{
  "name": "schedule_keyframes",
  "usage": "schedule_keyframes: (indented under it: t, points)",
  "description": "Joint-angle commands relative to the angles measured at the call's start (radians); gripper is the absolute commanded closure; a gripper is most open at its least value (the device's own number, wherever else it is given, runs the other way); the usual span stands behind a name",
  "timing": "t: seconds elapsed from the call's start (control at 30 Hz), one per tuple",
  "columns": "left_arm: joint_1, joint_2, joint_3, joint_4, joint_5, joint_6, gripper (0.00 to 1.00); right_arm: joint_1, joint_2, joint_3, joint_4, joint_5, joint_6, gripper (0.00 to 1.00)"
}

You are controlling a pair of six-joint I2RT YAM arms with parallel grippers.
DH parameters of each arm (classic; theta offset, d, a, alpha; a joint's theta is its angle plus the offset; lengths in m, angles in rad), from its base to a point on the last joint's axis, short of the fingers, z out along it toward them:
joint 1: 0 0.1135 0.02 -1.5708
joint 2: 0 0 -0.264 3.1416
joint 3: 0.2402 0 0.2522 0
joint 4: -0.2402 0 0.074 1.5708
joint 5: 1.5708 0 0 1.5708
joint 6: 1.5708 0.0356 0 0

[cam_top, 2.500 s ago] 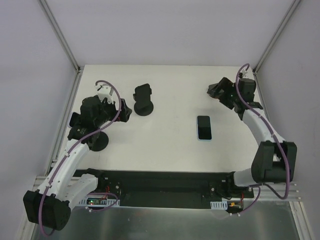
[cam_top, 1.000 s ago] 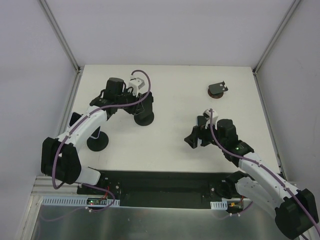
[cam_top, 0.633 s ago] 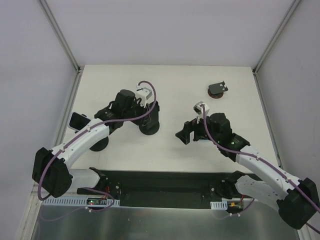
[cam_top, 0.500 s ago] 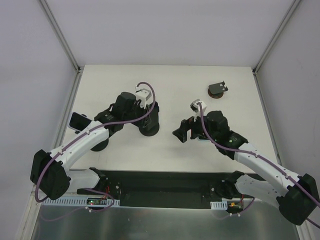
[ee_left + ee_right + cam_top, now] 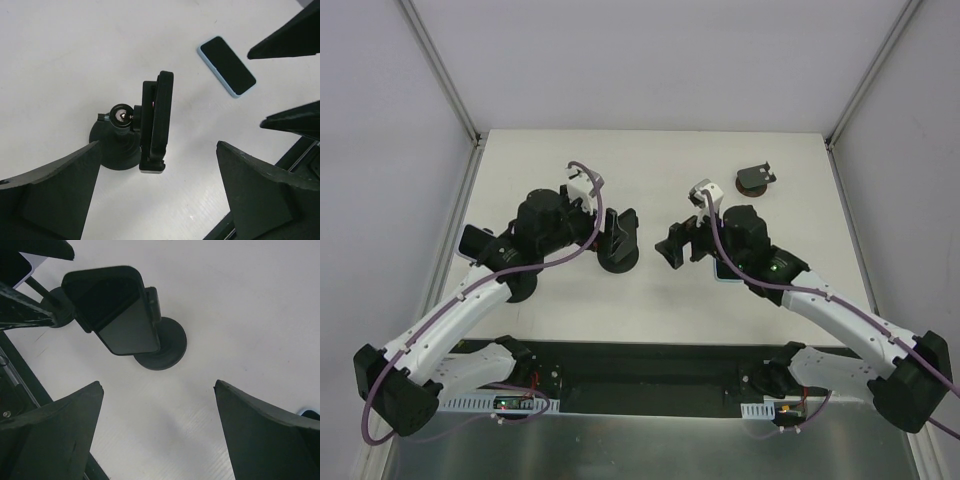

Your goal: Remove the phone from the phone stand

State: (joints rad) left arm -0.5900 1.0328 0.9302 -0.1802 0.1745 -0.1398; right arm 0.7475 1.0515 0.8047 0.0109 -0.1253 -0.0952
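Left tool (image 5: 619,232) over phone stand (image 5: 620,262); right tool (image 5: 670,248) just beside.

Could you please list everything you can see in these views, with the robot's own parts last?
Table: one, white, under everything.
Centre stand: one, black, mid-table.
Centre phone: one, black, clamped in the centre stand.
Left stand: one, black, left edge of the table, partly hidden.
Left phone: one, dark with a pale edge, on the left stand.
Small stand: one, black, far right of the table, empty.
Flat phone: one, dark screen in a light blue case, lying flat to the right of the centre stand.
Left fingers: two, black, open, facing the centre stand.
Right fingers: two, black, open, facing the centre phone.
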Motion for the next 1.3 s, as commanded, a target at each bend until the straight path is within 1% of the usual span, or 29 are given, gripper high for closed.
schedule_keyframes:
  t: [0.0, 0.07, 0.1, 0.2, 0.23, 0.33, 0.4, 0.43, 0.5, 0.53, 0.6, 0.67, 0.73, 0.9, 1.0, 1.2, 1.27]
  points:
    - [-0.004, -0.109, -0.024, 0.059, -0.053, 0.068, 0.04, 0.027, 0.053, 0.109, 0.027, 0.052, -0.069, 0.04]
    - [0.002, -0.146, -0.033, 0.065, -0.096, 0.074, 0.03, 0.053, 0.096, 0.158, 0.035, 0.061, -0.078, 0.04]
    - [0.005, -0.157, -0.04, 0.068, -0.148, 0.069, 0.03, 0.065, 0.113, 0.172, 0.04, 0.068, -0.093, 0.04]
    - [0.021, -0.204, -0.06, 0.084, -0.225, 0.057, 0.03, 0.108, 0.18, 0.24, 0.055, 0.099, -0.118, 0.04]
    - [0.025, -0.215, -0.068, 0.088, -0.28, 0.052, 0.03, 0.118, 0.215, 0.255, 0.058, 0.113, -0.132, 0.04]
    - [0.051, -0.292, -0.108, 0.133, -0.367, 0.032, 0.01, 0.159, 0.275, 0.3, 0.09, 0.119, -0.146, 0.04]
    - [0.082, -0.324, -0.142, 0.172, -0.386, 0.011, 0.01, 0.174, 0.313, 0.327, 0.115, 0.119, -0.147, 0.04]
    - [0.093, -0.353, -0.152, 0.177, -0.4, 0.005, 0.01, 0.191, 0.326, 0.336, 0.119, 0.168, -0.15, 0.04]
    - [0.13, -0.375, -0.174, 0.203, -0.408, -0.018, 0.01, 0.21, 0.361, 0.359, 0.136, 0.202, -0.156, 0.04]
    - [0.145, -0.387, -0.179, 0.214, -0.409, -0.023, 0.01, 0.225, 0.372, 0.364, 0.141, 0.258, -0.155, 0.04]
    - [0.18, -0.393, -0.188, 0.222, -0.389, -0.029, 0.01, 0.233, 0.404, 0.375, 0.156, 0.323, -0.153, 0.04]
    - [0.197, -0.386, -0.183, 0.222, -0.357, -0.038, 0.01, 0.233, 0.418, 0.376, 0.172, 0.342, -0.138, 0.04]
    - [0.219, -0.375, -0.182, 0.223, -0.334, -0.044, 0.01, 0.234, 0.435, 0.383, 0.181, 0.331, -0.133, 0.04]
    - [0.233, -0.358, -0.176, 0.222, -0.282, -0.05, 0.01, 0.237, 0.462, 0.393, 0.189, 0.277, -0.121, 0.04]
    - [0.234, -0.349, -0.175, 0.223, -0.259, -0.049, 0.01, 0.239, 0.478, 0.395, 0.19, 0.3, -0.118, 0.04]
    - [0.234, -0.32, -0.163, 0.225, -0.147, -0.017, 0.01, 0.239, 0.504, 0.377, 0.212, 0.323, -0.109, 0.04]
    - [0.233, -0.318, -0.16, 0.225, -0.104, -0.009, 0.01, 0.24, 0.505, 0.372, 0.218, 0.314, -0.11, 0.01]
